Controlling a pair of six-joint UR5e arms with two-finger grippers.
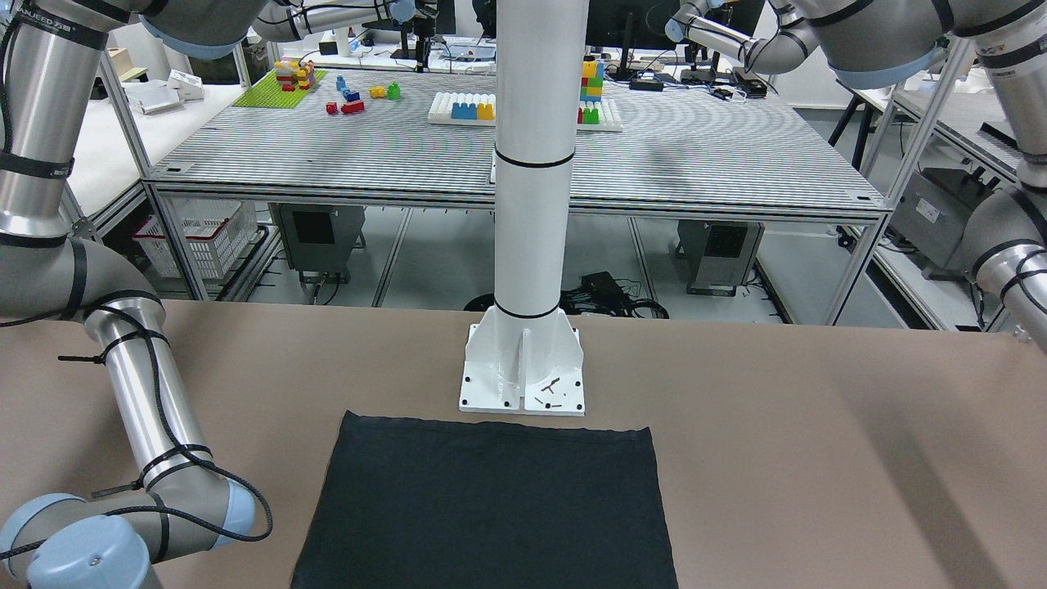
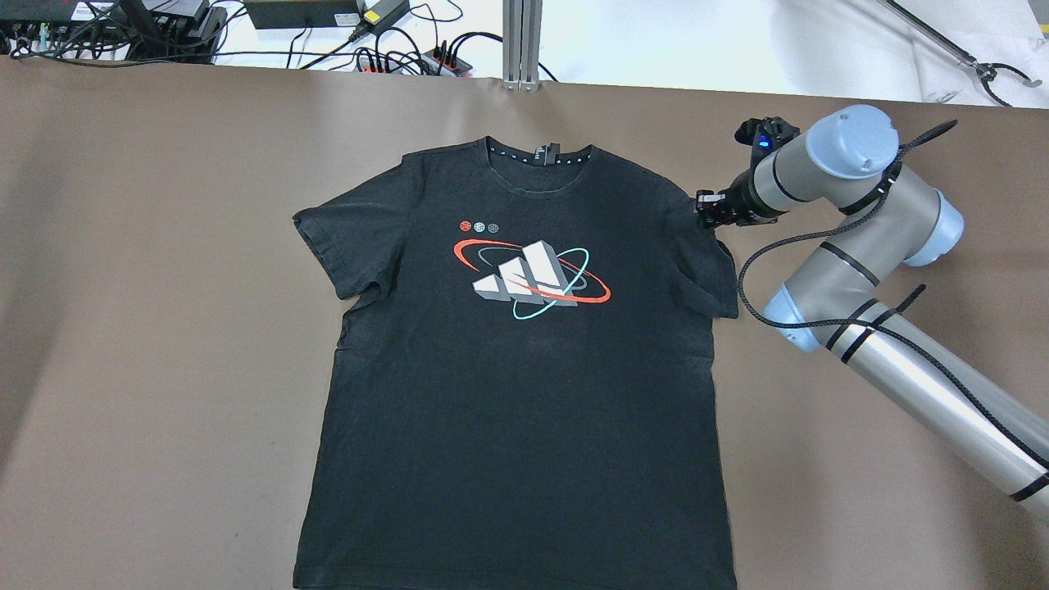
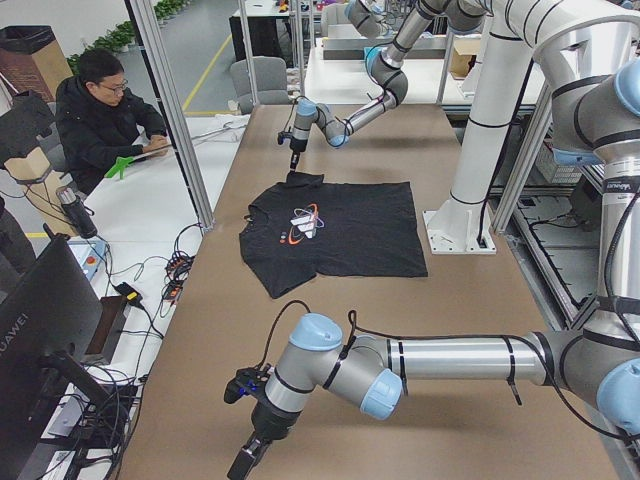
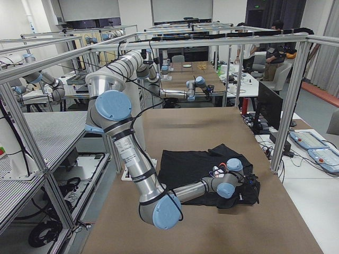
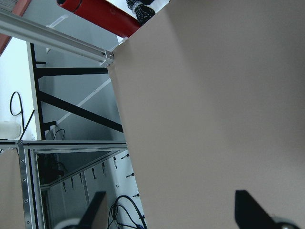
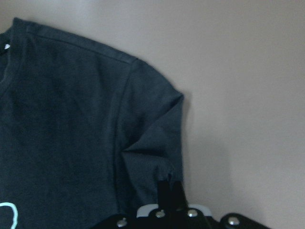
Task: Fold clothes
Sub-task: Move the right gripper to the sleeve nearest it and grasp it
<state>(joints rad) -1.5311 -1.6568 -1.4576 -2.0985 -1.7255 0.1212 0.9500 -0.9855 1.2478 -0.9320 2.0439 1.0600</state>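
Note:
The clothes are one black T-shirt (image 2: 524, 360) with a white, red and teal print on the chest, lying flat and face up on the brown table. Its lower hem (image 1: 491, 507) lies just in front of the white pillar base. My right gripper (image 2: 711, 215) is at the shirt's left sleeve. In the right wrist view its fingers (image 6: 170, 191) are pressed together on the puckered sleeve edge (image 6: 157, 138). My left gripper (image 5: 174, 214) is far from the shirt, over bare table near the table's end, with its fingertips (image 5: 95, 212) wide apart and nothing between them.
The white pillar base (image 1: 523, 368) stands at the shirt's hem. Cables and power strips (image 2: 393, 49) lie beyond the table's far edge. A person (image 3: 100, 120) sits at a side desk. A monitor (image 3: 40, 340) stands near the table's left end.

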